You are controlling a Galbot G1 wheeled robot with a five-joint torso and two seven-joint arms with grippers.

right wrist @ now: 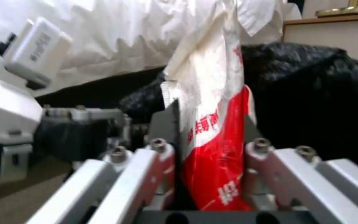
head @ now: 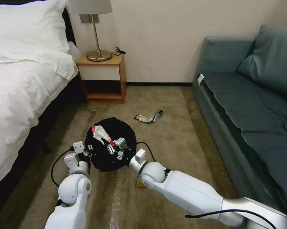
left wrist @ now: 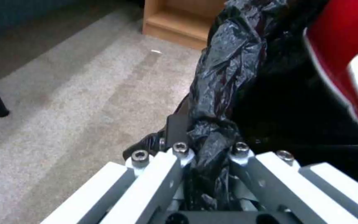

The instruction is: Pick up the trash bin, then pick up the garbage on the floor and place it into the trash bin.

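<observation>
The trash bin (head: pixel 113 149) hangs from the left gripper (head: pixel 90 149); the right gripper (head: pixel 113 147) clamps the red-and-white wrapper (head: pixel 100 133), red-printed, unreadable, pointing bedward.

Right wrist view: right gripper (right wrist: pixel 210 149) is clamped on a red-and-white snack wrapper (right wrist: pixel 216 124), held upright between its fingers (right wrist: pixel 164 130); wrapper top is white and crumpled, lower part red with white print. Behind it is the black bag of the trash bin (right wrist: pixel 311 81); the left gripper (right wrist: pixel 84 124) grips the bag's near edge; white bedding (right wrist: pixel 125 31) and a wooden nightstand (right wrist: pixel 332 31) stand beyond.
</observation>
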